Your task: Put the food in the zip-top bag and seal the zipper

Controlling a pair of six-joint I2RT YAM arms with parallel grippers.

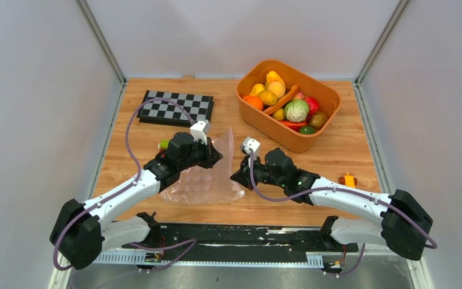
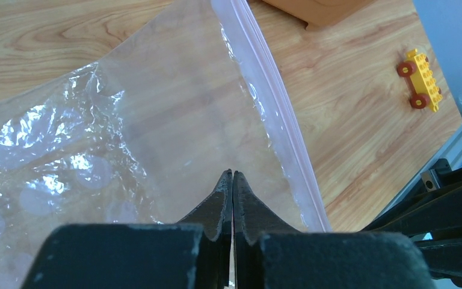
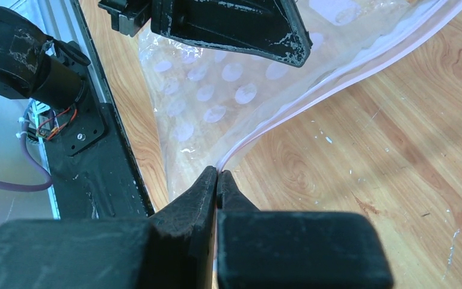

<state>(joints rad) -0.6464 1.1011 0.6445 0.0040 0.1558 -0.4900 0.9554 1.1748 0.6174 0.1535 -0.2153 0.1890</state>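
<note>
White walls enclose a wood-grain worktop (image 1: 349, 150). The clear, crinkly zip-top plastic bag (image 1: 207, 183) lies between the two grippers, with its mouth edge partly raised.

The left gripper (image 2: 233, 177) is fully closed, and bag film appears to be pinched at its tips. The right gripper (image 3: 218, 174) is likewise closed, on the end of the thin whitish-pink zipper strip (image 3: 289, 108) at the bag's corner.

The glossy toy food (image 1: 296, 110) is piled in the orange plastic tub (image 1: 264, 129), well beyond the right gripper. None is seen in the bag.

The step in hand is judged to be opening the mouth. The walls should be drawn apart slowly, with one layer held per gripper. Whether one layer or two are pinched cannot be told.

The raised edge is shown only from above. The yellow wheeled block toy (image 2: 422, 81), ahead-right of the left gripper, is clearest in the left wrist view.
</note>
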